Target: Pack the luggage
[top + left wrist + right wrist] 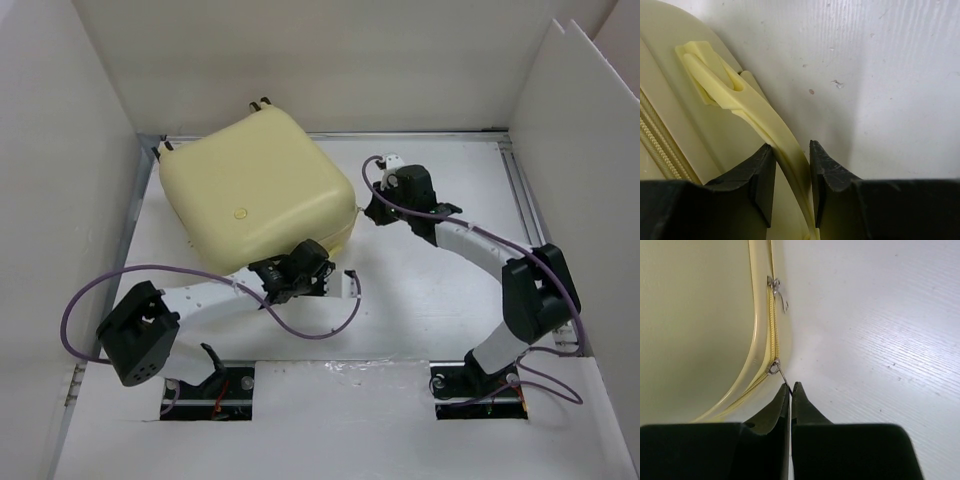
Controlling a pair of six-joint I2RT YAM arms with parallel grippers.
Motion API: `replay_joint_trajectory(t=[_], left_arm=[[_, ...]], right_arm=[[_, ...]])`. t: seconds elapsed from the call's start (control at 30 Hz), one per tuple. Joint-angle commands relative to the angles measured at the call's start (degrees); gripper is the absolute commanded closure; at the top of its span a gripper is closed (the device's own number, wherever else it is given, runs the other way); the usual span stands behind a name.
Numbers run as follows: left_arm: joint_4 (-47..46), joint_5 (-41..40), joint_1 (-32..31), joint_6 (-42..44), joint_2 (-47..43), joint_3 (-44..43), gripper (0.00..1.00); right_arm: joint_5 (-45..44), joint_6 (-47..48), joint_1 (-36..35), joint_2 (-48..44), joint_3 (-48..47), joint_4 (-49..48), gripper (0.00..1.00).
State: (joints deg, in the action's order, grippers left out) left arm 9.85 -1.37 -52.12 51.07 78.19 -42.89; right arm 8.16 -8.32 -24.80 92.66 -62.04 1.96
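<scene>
Top view, luggage: the pale yellow hard-shell suitcase, a rounded square, lies flat with its lid down on the white table, in the far left part, with its small wheels toward the far edge.
Top view, arms: the left gripper is at the suitcase's near right edge, and the right gripper is at its right corner.
Left wrist view, grip: the left gripper is clamped on the moulded yellow carry handle, one finger on each side of the strap. The shell is on the left and bare table on the right.
Right wrist view, grip: the right gripper is pinched shut on the thin metal zip pull, whose slider sits at the corner of the yellow zip. A second slider sits farther along, its pull hanging free.
Handling: the shell looks stiff, smooth and slippery, with no purchase on its faces. It is probably light, so it may slide when the zip is tugged.
Where to hold: the handle is best for bracing. The pull is tiny and could slip from the fingertips.
Step, as judged: running the zip round the corner while the other arm steadies the case.
</scene>
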Motion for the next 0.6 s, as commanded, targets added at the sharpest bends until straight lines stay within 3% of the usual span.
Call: replay_joint_trajectory(t=[0.0,0.1,0.23,0.57], left_arm=[[24.2,7.5,-3.0,-0.1,0.1,2.9,1.0],[24.2,7.0,-3.5,-0.1,0.6,2.9,1.0],[23.6,6.5,-3.5,-0.1,0.6,2.9,1.0],[22.8,5.4,-4.6,1.1,0.6,2.4,1.0]], right_arm=[[-29.8,8.7,8.8,-2.7,-0.8,-4.9,1.0],[-29.8,9.4,8.8,-3.4,0.8,-4.1,1.0],[-17.5,10.9,12.2,-0.4,-1.6,-9.4,1.0],[2.7,5.4,12.1,19.7,-24.1,-16.2,1.0]])
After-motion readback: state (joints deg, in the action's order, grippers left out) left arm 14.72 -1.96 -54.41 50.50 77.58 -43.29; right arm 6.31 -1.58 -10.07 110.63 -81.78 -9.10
